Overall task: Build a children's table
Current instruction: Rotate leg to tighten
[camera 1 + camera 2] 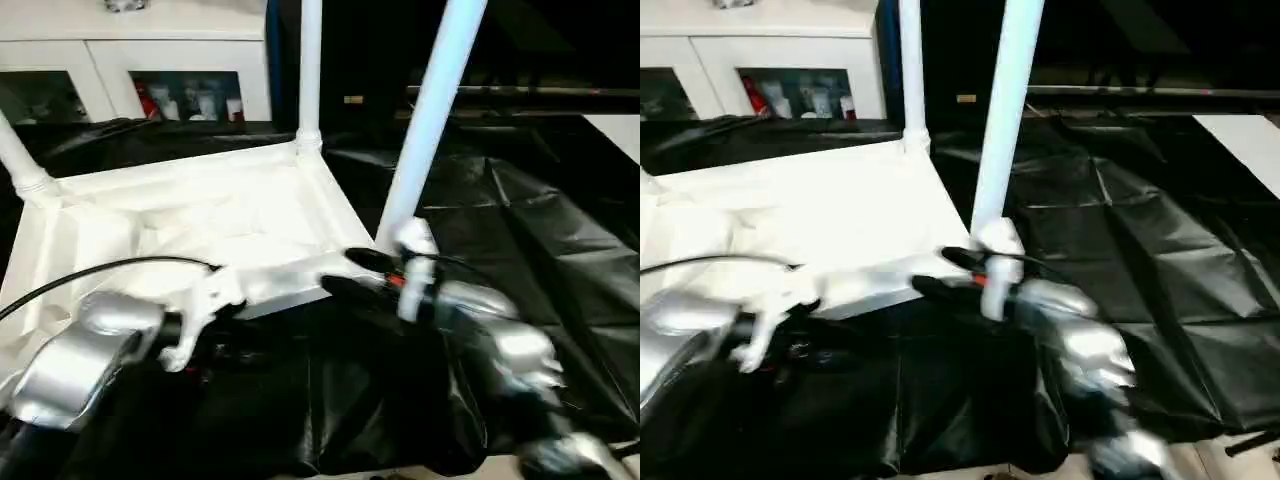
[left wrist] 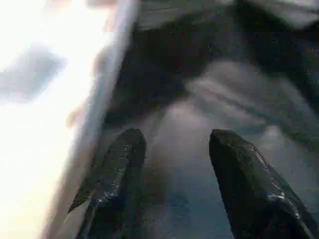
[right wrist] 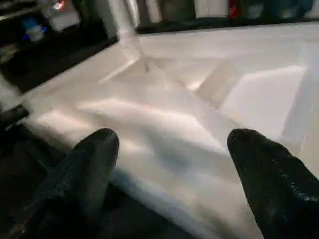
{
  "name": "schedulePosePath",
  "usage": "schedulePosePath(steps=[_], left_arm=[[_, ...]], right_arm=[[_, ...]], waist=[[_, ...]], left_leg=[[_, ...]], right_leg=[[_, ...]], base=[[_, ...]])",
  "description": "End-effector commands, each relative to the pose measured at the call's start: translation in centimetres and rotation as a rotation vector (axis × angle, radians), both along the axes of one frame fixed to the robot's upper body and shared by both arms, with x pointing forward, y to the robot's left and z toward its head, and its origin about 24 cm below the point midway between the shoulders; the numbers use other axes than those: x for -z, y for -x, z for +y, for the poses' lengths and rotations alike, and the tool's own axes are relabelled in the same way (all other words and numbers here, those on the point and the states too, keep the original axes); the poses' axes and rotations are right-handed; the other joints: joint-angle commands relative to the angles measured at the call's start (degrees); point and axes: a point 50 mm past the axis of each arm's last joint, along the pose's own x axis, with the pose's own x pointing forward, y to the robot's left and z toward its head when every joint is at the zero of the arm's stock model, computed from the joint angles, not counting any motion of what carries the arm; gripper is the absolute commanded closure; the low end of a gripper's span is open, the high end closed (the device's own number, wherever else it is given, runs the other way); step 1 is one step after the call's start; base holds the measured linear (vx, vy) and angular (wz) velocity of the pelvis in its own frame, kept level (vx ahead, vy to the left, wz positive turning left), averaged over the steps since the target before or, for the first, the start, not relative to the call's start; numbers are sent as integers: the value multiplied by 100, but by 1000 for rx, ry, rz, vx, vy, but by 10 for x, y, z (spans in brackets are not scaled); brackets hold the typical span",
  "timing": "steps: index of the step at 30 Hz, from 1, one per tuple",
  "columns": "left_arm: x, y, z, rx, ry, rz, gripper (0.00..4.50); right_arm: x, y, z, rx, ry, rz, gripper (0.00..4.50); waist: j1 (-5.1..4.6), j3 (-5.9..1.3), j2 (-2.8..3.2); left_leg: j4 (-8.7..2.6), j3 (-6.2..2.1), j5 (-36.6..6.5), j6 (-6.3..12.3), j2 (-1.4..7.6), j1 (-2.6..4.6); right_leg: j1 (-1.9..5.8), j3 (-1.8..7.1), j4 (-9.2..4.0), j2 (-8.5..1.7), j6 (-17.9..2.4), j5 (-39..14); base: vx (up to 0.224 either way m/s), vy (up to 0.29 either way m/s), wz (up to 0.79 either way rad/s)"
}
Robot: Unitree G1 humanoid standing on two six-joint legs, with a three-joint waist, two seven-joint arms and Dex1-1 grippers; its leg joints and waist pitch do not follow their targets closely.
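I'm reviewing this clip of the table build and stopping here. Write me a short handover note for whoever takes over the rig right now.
Left gripper: black fingers apart over the black-covered work table, nothing between them, beside the top's near edge.
Right gripper: open and empty, facing the ribbed underside.
White plastic rectangular table top: lies upside down on the black cover.
Done: white tapered tube legs stand in the far-left socket, the far-right socket and the near-right socket.
Left: the near-left corner is hidden behind the left forearm, so check it for a leg, then turn the table upright.
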Motion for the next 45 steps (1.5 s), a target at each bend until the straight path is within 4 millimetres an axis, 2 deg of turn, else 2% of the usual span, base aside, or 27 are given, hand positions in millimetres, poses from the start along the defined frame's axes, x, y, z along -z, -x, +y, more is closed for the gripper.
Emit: schedulePosePath(steps=[1, 2, 4, 5, 6, 8, 9, 11, 13, 15, 16, 22, 23, 24, 25, 28, 30, 32, 33, 34, 37, 38, 39, 40, 41, 44, 45], left_arm=[[-6, 0, 6, -51, -40, -56, 175], [-7, 0, 8, -91, -51, -88, 171], [-7, 2, 12, -186, -63, -148, 152], [-7, 3, 13, -207, -65, -157, 152], [-5, 6, 13, -233, -74, -157, 130], [-1, 14, 12, -234, -70, -136, 127], [2, 18, 11, -236, -72, -126, 116], [5, 24, 11, -243, -77, -114, 101], [10, 31, 11, -267, -81, -100, 91], [12, 33, 12, -280, -86, -99, 81], [15, 37, 13, -308, -102, -101, 57], [28, 41, 23, -398, -184, -154, 18], [30, 40, 24, -409, -192, -163, 8], [32, 41, 25, -411, -207, -168, 3], [34, 42, 26, -414, -219, -172, 3], [39, 43, 27, -431, -227, -178, 3], [39, 43, 27, -432, -220, -186, 3], [38, 45, 30, -444, -192, -188, 3], [38, 45, 30, -444, -192, -188, 3], [38, 48, 33, -433, -175, -206, 3], [38, 53, 37, -404, -146, -210, 3], [38, 56, 39, -391, -130, -206, 3], [41, 72, 51, -372, -4, -145, 3], [41, 75, 55, -370, 27, -133, 3], [41, 80, 61, -378, 42, -125, 3], [40, 88, 85, -440, 48, -138, 3], [40, 88, 85, -440, 48, -138, 3]], right_arm=[[0, -7, -1, 83, -11, -2, 64], [0, -12, 0, 141, -31, 9, 64], [2, -22, 0, 279, -52, 21, 64], [3, -24, -1, 314, -53, 22, 64], [5, -28, -4, 377, -69, 41, 64], [6, -32, -9, 449, -71, 41, 64], [7, -35, -12, 488, -78, 46, 64], [7, -38, -19, 561, -82, 49, 64], [6, -43, -29, 640, -101, 55, 64], [6, -45, -33, 675, -102, 50, 64], [5, -49, -43, 744, -120, 63, 64], [0, -56, -69, 858, -113, 30, 64], [-1, -57, -71, 862, -112, 28, 64], [-2, -58, -75, 877, -109, 19, 64], [-3, -59, -79, 892, -112, 17, 64], [-5, -60, -95, 940, -91, -10, 64], [-5, -60, -101, 950, -78, -19, 64], [-6, -60, -116, 980, -62, -24, 64], [-6, -60, -116, 980, -62, -24, 64], [-8, -60, -126, 989, -47, -29, 64], [-8, -61, -125, 927, -28, -37, 64], [-8, -61, -123, 881, -19, -40, 64], [-2, -55, -108, 661, 56, -69, 64], [-1, -53, -104, 611, 75, -75, 64], [2, -51, -100, 560, 107, -90, 64], [11, -41, -93, 480, 159, -113, 64], [11, -41, -93, 480, 159, -113, 64]], waist=[[-8, -331, 65], [8, -338, 86], [-23, -341, 82], [-14, -341, 83], [-11, -341, 72], [0, -340, 76], [9, -337, 56], [12, -337, 75], [12, -336, 60], [31, -332, 55], [14, -334, 54], [15, -326, 25], [6, -323, 24], [5, -327, -7], [17, -326, 16], [28, -328, -12], [23, -318, -26], [13, -328, -48], [13, -328, -48], [14, -325, -55], [22, -325, -86], [2, -323, -93], [-13, -311, -90], [-32, -308, -101], [-69, -307, -70], [-103, -306, -76], [-95, -307, -73]], left_leg=[[-530, -175, -2237, -385, 304, 202], [-524, -177, -2267, -405, 307, 213], [-539, -189, -2318, -486, 314, 196], [-533, -183, -2377, -491, 305, 220], [-529, -177, -2438, -494, 302, 237], [-534, -184, -2467, -488, 301, 233], [-531, -180, -2453, -474, 294, 229], [-526, -179, -2514, -476, 280, 236], [-521, -181, -2566, -457, 271, 231], [-513, -172, -2637, -437, 267, 255], [-512, -185, -2656, -434, 262, 240], [-484, -168, -2733, -374, 246, 250], [-487, -179, -2744, -359, 243, 232], [-485, -181, -2720, -347, 243, 225], [-483, -189, -2771, -353, 247, 242], [-475, -192, -2843, -360, 254, 265], [-473, -189, -2903, -357, 246, 259], [-475, -203, -2835, -331, 241, 203], [-475, -203, -2835, -331, 241, 203], [-459, -192, -2809, -299, 237, 206], [-437, -187, -2779, -216, 221, 201], [-447, -201, -2739, -189, 221, 157], [-447, -205, -2742, -121, 214, 104], [-464, -212, -2732, -131, 227, 83], [-482, -232, -2827, -156, 241, 94], [-490, -235, -2990, -190, 258, 142], [-489, -235, -2986, -184, 254, 156]], right_leg=[[143, 287, -342, -230, -1029, -2078], [135, 289, -338, -234, -1004, -2086], [133, 299, -329, -239, -1000, -2031], [114, 299, -345, -229, -976, -2079], [97, 307, -347, -218, -962, -2092], [102, 315, -351, -215, -924, -2127], [91, 335, -355, -209, -881, -2168], [61, 370, -364, -176, -815, -2235], [69, 380, -372, -164, -768, -2279], [40, 381, -397, -157, -718, -2380], [55, 376, -386, -156, -705, -2400], [27, 366, -446, -135, -558, -2623], [41, 360, -453, -136, -522, -2710], [47, 357, -455, -139, -499, -2746], [24, 349, -465, -146, -470, -2867], [7, 340, -476, -145, -462, -2912], [7, 331, -478, -131, -467, -2913], [54, 318, -461, -154, -449, -2930], [54, 318, -461, -154, -449, -2930], [33, 325, -479, -157, -433, -2984], [27, 313, -506, -165, -430, -3090], [63, 307, -497, -173, -429, -3113], [84, 301, -526, -198, -450, -3256], [94, 302, -513, -195, -441, -3281], [78, 301, -508, -178, -456, -3283], [32, 322, -501, -159, -573, -3100], [27, 326, -510, -154, -580, -3057]], base=[[0, 0, 0], [0, 0, 0], [0, 0, 0], [0, 0, 0], [0, 0, 0], [0, 0, 0], [0, 0, 0], [0, 0, 0], [0, 0, 0], [0, 0, 0], [0, 0, 0], [0, 0, 0], [0, 0, 0], [0, 0, 0], [0, 0, 0], [0, 0, 0], [0, 0, 0], [0, 0, 0], [0, 0, 0], [0, 0, 0], [0, 0, 0], [0, 0, 0], [0, 0, 0], [0, 0, 0], [0, 0, 0], [0, 0, 0], [0, 0, 0]])
